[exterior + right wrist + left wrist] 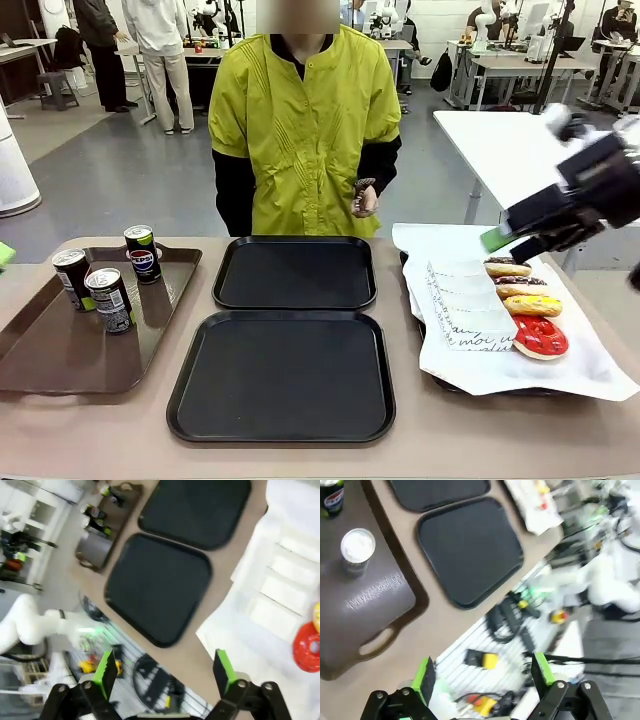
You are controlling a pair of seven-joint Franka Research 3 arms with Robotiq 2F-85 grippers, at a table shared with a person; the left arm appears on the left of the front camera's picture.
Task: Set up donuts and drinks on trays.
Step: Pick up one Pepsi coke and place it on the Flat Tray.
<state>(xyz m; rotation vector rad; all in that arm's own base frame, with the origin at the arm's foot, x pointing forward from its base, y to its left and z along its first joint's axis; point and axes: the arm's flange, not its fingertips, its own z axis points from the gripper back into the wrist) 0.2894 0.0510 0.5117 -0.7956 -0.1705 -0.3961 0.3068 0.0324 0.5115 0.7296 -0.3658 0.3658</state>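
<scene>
On the worktop the far black tray and near black tray sit bare in the middle, so nothing is set up yet. Three cans stand on the brown tray at the robot's left, none on a black tray. Donuts lie in a row, red donut nearest, beside white paper boxes on the paper-lined tray at the right. Right claw is high up near the worktop's near edge, jaws wide apart, nothing between the pads. Left claw is also spread wide and empty, hanging off the worktop's near edge by the brown tray's handle. Person's hand holds something small and dark, can't tell what. Judgement: task at the start, every donut and drink left to place; right claw isn't lined up for a first donut pick
</scene>
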